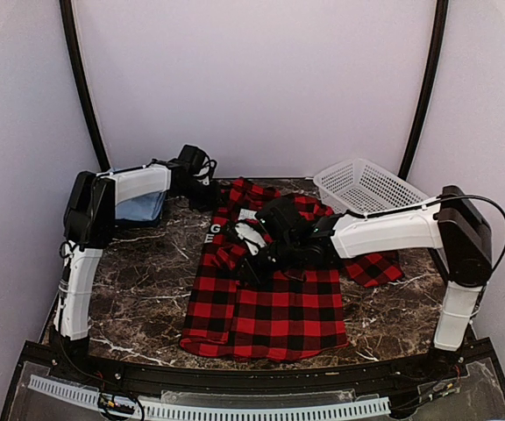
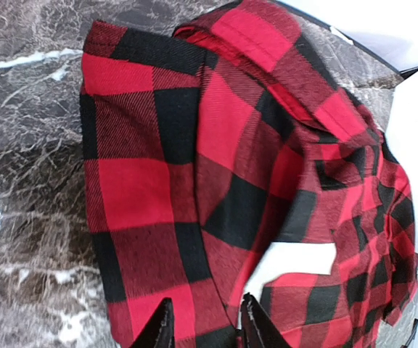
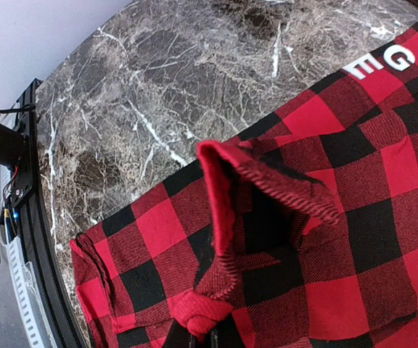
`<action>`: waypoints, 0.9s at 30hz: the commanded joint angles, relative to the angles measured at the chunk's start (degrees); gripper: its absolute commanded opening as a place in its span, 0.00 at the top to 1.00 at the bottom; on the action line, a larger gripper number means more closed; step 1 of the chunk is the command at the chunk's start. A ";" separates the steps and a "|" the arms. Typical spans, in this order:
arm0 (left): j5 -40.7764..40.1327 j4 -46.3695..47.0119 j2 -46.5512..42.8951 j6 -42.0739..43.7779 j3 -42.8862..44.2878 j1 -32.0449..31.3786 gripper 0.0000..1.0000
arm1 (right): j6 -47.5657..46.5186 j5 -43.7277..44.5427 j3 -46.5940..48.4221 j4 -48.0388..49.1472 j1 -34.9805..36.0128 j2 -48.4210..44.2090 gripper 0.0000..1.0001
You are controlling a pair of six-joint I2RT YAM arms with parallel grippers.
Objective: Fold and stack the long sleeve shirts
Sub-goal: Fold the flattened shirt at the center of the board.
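a fold of the flannel shirt point(image 3: 354, 239) is pinched tight by the right gripper point(image 3: 194, 337), and cloth is seen between the narrowly parted fingers of the left gripper point(image 2: 207, 312) (hold unclear).

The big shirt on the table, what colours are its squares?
Red and black squares. The shirt shows them best in the left wrist view.

light blue shirt point(image 1: 142, 210) mostly hidden behind left arm point(image 1: 135, 184)
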 commanded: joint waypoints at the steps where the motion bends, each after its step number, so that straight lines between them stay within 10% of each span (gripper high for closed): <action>1: -0.24 -2.47 -7.74 1.05 -4.15 0.35 0.69 | 0.43 -1.54 1.67 0.13 1.60 2.00 1.00; 22: 0.45 -0.35 -19.86 0.18 -21.31 0.35 0.69 | 2.80 -3.28 5.20 0.49 5.96 7.84 1.00; 27: 0.60 0.06 -23.81 -0.43 -25.87 0.35 0.69 | 1.82 -4.20 4.43 -0.76 6.23 6.80 0.80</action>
